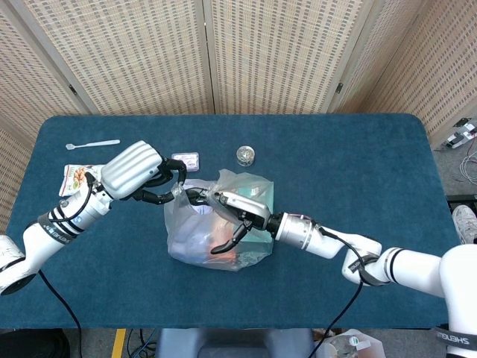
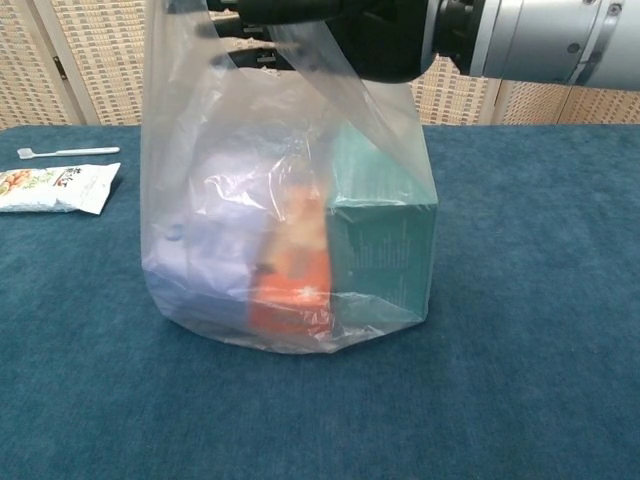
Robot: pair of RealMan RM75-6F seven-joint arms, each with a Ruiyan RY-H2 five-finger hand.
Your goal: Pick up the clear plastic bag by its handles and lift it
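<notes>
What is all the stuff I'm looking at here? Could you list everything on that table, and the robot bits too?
Table: one, dark blue cloth top.
Plastic bag: one, clear, middle of table.
Box: one, teal, inside bag.
Packet: one, orange, inside bag.
Pouch: one, pale bluish, inside bag.
Snack packet: one, white with a picture, far left.
Spoon: one, white, back left.
Small packet: one, purplish, behind bag.
Round object: one, silvery, behind bag.
Screen: beige woven panels, behind table.
Left hand: at the bag's left handle.
Right hand: in the bag's top.

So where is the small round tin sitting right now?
In the head view the round tin sits on the blue table just behind the plastic bag, to the right of the small flat packet.
</notes>
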